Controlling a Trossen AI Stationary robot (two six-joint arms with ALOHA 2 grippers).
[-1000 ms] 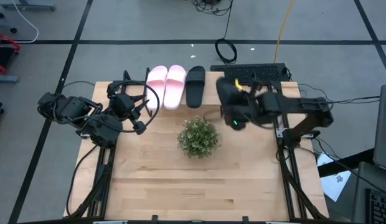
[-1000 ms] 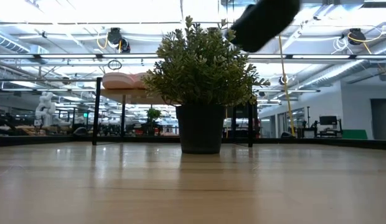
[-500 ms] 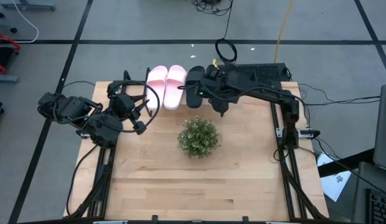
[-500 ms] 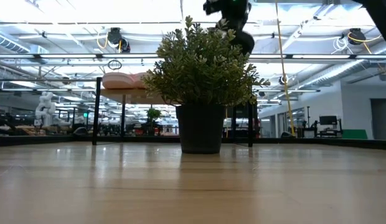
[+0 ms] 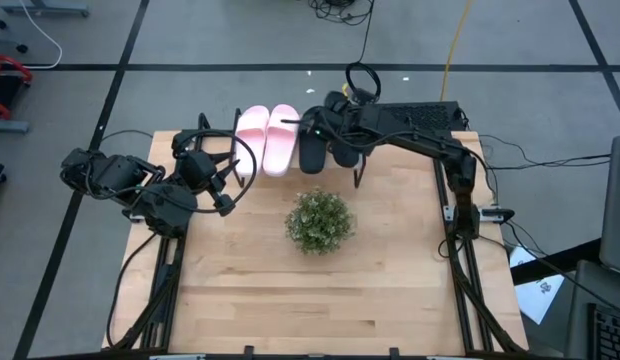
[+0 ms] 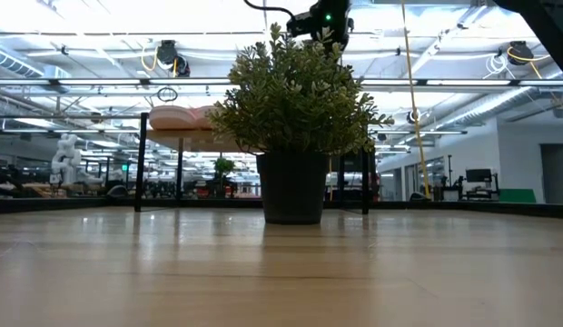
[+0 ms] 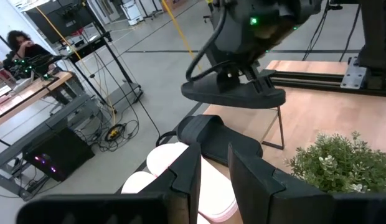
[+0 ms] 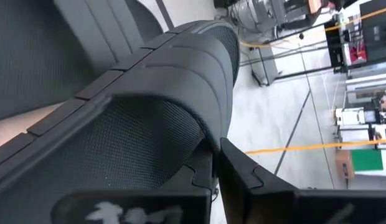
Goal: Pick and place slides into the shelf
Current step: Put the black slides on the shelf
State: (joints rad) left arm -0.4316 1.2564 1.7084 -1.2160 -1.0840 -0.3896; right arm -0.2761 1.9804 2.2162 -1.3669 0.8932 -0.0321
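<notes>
The wooden table carries the shelf along its far edge, with a small potted plant standing near the table's middle. Two pink slides lie side by side on the shelf top, and a black slide rests just beside them. The right arm reaches across the far edge, and its right gripper pinches a second black slide by the strap, holding it level in the air above the shelf; in the left wrist view it hangs over the resting black one, though whether exactly above or slightly to one side is hard to judge. The left gripper waits at the table's left, fingers slightly spread with nothing between them.
</notes>
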